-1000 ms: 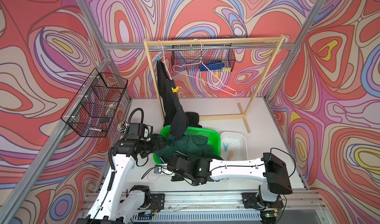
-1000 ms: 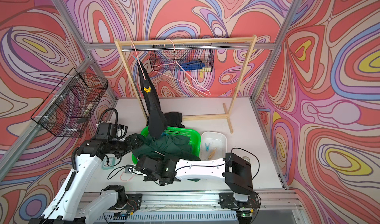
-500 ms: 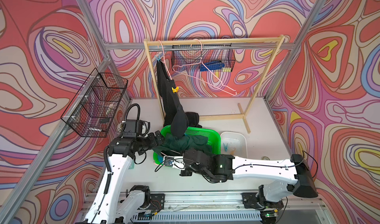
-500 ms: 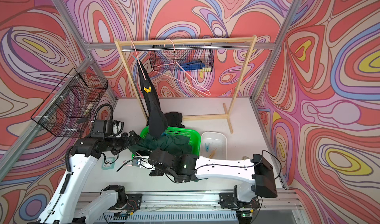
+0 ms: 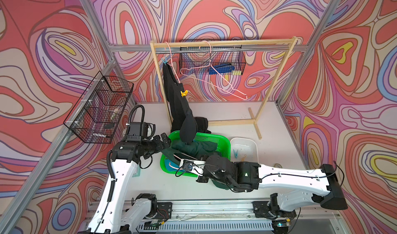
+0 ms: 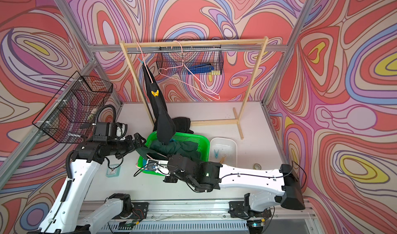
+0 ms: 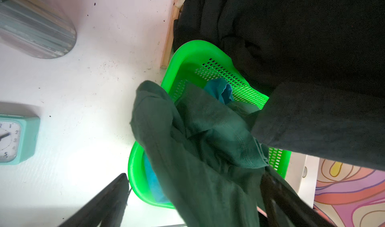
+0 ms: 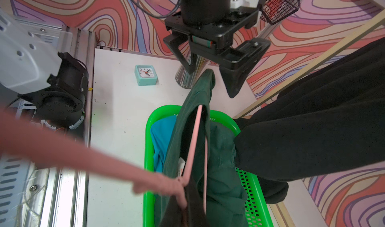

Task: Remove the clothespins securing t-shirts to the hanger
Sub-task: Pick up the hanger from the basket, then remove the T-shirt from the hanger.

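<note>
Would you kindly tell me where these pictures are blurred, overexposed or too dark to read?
Right wrist view: the pink hanger nearest the lens is a soft, out-of-focus smear, while the clock is crisp. Left wrist view: the white table is blown out, and the black t-shirt is nearly featureless dark. Both top views: evenly lit and sharp, the yellow clothespin readable.
</note>
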Controlling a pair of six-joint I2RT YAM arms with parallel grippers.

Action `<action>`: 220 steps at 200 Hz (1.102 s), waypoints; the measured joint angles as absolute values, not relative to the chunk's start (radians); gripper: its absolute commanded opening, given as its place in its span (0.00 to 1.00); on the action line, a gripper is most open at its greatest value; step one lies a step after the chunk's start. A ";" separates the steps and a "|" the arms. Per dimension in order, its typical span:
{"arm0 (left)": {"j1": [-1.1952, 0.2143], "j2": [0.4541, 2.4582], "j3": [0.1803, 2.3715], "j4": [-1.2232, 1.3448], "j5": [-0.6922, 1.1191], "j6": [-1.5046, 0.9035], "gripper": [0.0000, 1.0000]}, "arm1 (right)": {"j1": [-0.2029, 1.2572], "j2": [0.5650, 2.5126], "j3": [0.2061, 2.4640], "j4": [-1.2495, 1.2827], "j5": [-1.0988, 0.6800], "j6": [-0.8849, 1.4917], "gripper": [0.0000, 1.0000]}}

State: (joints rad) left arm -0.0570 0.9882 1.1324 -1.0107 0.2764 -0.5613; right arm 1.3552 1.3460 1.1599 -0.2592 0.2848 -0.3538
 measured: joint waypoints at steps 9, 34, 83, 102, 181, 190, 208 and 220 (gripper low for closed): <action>-0.057 0.992 1.132 -1.010 0.277 -0.567 1.00 | 1.355 1.331 1.152 -0.257 0.288 -0.353 0.00; -0.057 1.011 1.130 -0.998 0.286 -0.589 0.99 | 1.354 1.295 1.131 -0.244 0.295 -0.348 0.00; -0.050 1.062 1.105 -0.940 0.318 -0.656 0.80 | 1.354 1.248 1.098 -0.235 0.302 -0.337 0.00; -0.050 1.071 1.103 -0.915 0.336 -0.683 0.61 | 1.354 1.229 1.079 -0.233 0.304 -0.334 0.00; -0.045 1.074 1.091 -0.832 0.433 -0.790 0.00 | 1.354 1.146 1.019 -0.236 0.313 -0.329 0.00; -0.044 1.075 1.091 -0.827 0.444 -0.819 0.00 | 1.357 1.144 1.014 -0.241 0.305 -0.332 0.00; -0.043 1.075 1.091 -0.821 0.445 -0.842 0.00 | 1.364 1.142 1.002 -0.249 0.301 -0.332 0.00; -0.044 1.075 1.091 -0.822 0.443 -0.843 0.00 | 1.363 1.131 0.997 -0.247 0.303 -0.332 0.00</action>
State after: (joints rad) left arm -0.0441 1.0748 1.0908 -0.8219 0.4435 -0.8429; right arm 1.3628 1.1309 0.9970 -0.2466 0.3031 -0.3317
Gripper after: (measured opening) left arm 0.083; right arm 0.061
